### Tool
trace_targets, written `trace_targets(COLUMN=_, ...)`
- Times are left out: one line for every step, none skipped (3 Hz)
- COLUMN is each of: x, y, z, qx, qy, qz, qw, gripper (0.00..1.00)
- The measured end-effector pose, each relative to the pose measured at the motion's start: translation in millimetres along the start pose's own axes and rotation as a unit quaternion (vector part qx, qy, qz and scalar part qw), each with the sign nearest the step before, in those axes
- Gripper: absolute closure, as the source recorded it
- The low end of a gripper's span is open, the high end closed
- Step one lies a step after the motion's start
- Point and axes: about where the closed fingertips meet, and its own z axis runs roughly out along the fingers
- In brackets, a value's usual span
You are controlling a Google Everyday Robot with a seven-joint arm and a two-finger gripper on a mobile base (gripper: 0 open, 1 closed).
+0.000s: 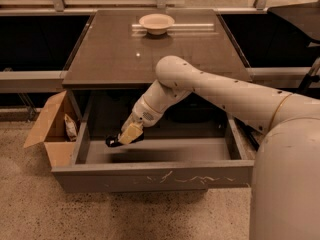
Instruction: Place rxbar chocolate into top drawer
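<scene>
The top drawer (155, 176) is pulled open below the brown table top; its grey front panel bears white scratches. My gripper (124, 135) reaches down into the left part of the drawer, just above its floor. Its tan fingers are shut on the rxbar chocolate (113, 140), a small flat black bar that sticks out to the left of the fingers. The bar hangs a little above the drawer floor.
A tan cardboard box (50, 129) stands on the floor left of the drawer, with a whitish snack bag (70, 126) in it. A pale bowl (156, 22) sits at the back of the table top (120, 54). My arm crosses the drawer from the right.
</scene>
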Motion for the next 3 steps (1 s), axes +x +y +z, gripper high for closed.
trace_targets(x=1.2, y=1.7, z=7.1, qx=-0.001, qy=0.011, qz=0.01, qw=0.9999, gripper=0.83)
trace_targets(x=3.9, y=2.4, z=7.7, qx=0.006, qy=0.017, qz=0.022, qw=0.9996, gripper=0.52)
trace_targets(x=7.0, y=2.1, z=1.0, qx=0.018, qy=0.018, qz=0.03, qw=0.9992, gripper=0.28)
